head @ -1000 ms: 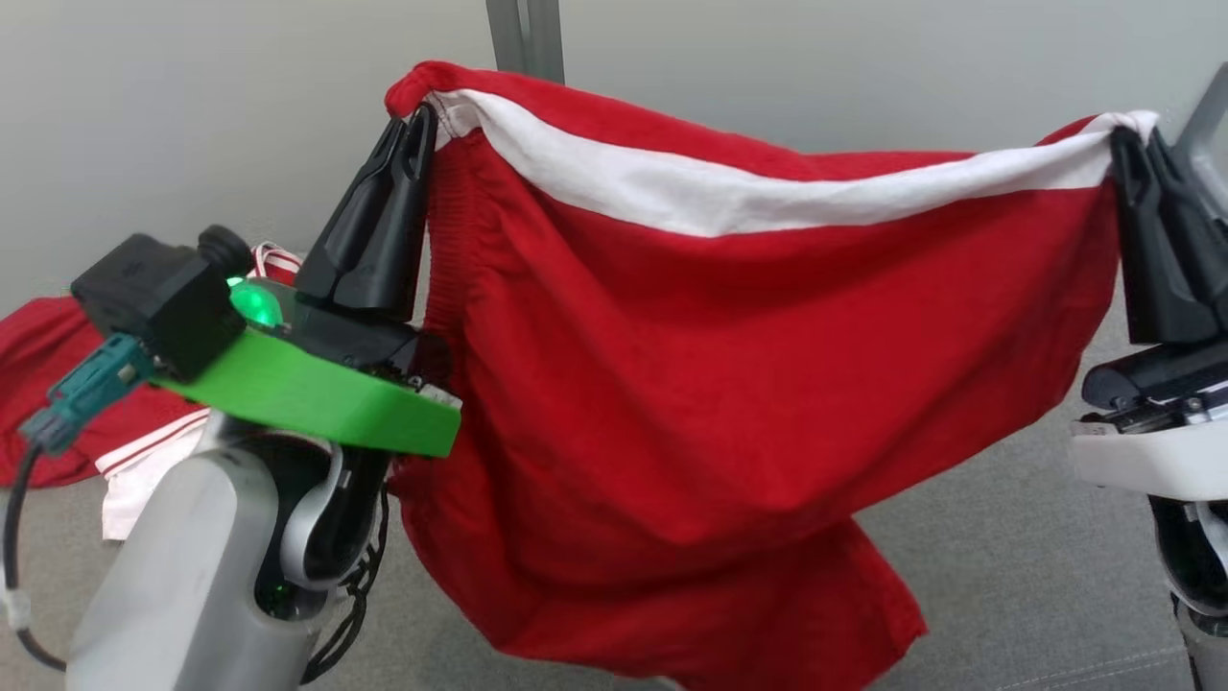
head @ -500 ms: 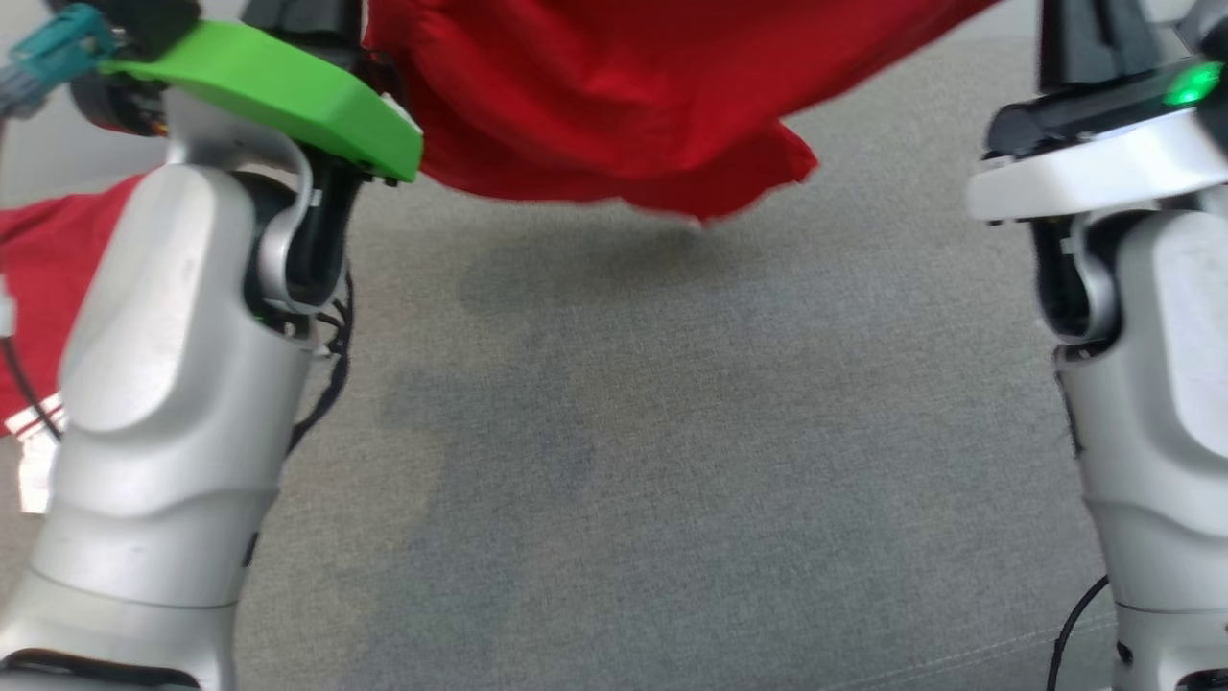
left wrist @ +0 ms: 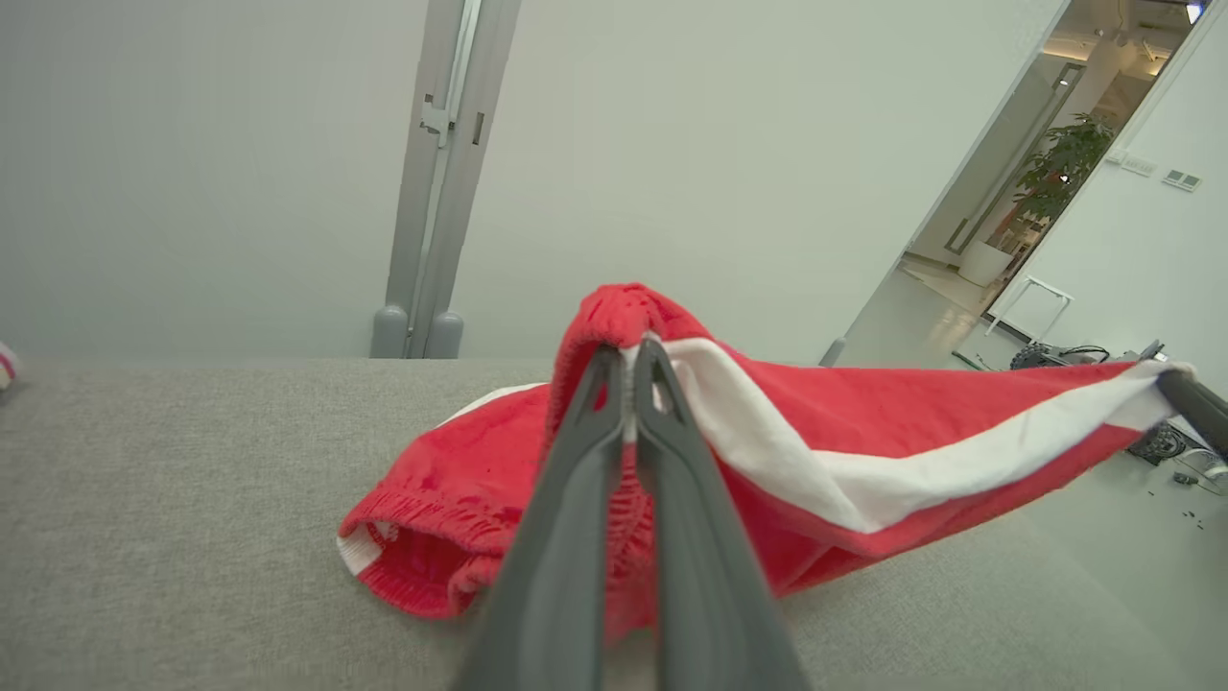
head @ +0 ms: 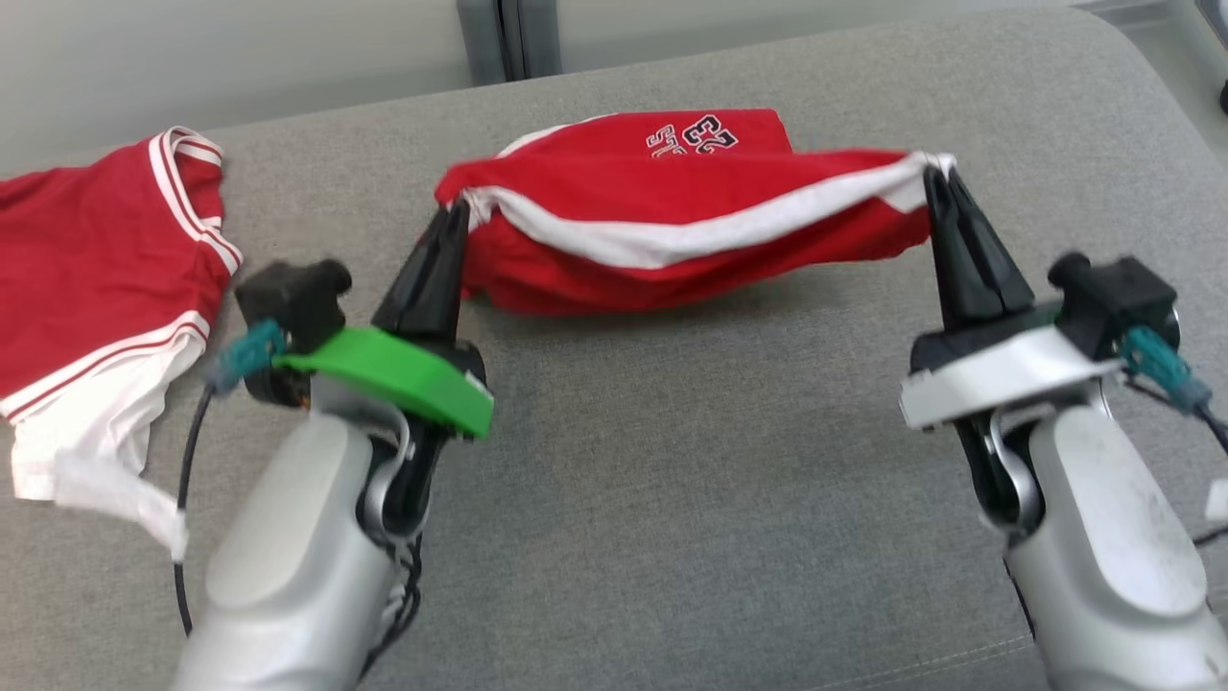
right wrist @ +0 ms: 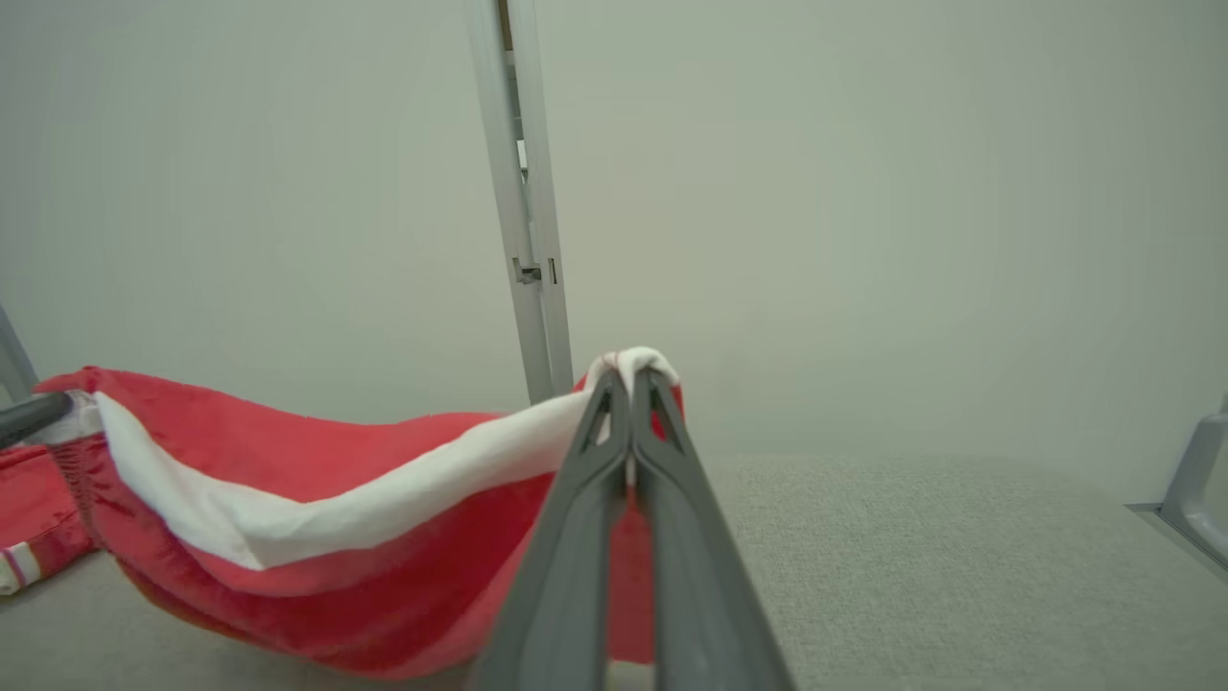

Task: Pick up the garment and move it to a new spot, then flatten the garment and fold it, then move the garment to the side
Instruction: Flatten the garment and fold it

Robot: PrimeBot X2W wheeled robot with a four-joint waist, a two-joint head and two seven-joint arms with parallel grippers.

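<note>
Red shorts (head: 672,230) sag between both clamped pincers — left (head: 459,209); right (head: 932,175).

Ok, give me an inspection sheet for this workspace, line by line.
Surface: grey fabric cushion.
Job's things: red shorts, stretched between both arms, far part resting on the cushion.
Clutter: red jersey lying at the left.
End effectors: left end effector and right end effector each shut on the shorts' white-striped edge.
Cables: dark cable hanging by the left wrist.
Surroundings: pale wall, grey post.
</note>
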